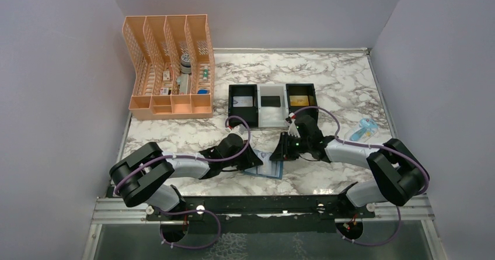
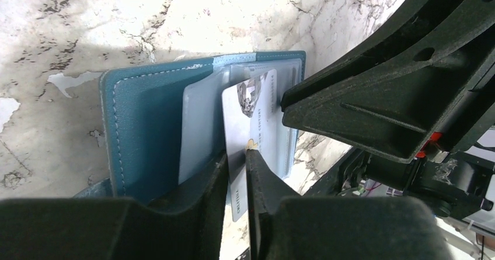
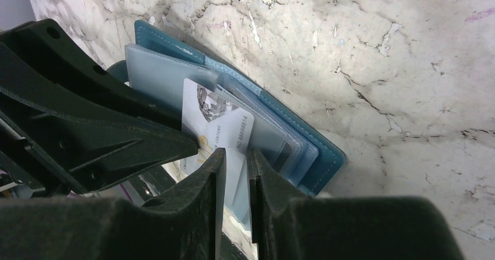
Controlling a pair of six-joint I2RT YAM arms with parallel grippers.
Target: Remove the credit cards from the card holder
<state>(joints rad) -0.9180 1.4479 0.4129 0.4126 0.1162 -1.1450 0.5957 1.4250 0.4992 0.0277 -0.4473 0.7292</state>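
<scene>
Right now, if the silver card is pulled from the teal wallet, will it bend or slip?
The silver card looks thin yet is flat under the left gripper, so it is probably stiff and light. Its glossy face may slip. The teal wallet seems soft, with loose clear sleeves, so it may drag along.

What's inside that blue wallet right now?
One silver-grey card sticks partly out of the clear sleeves in the wallet. Whatever sits deeper is hidden by the overlapping sleeves.
</scene>
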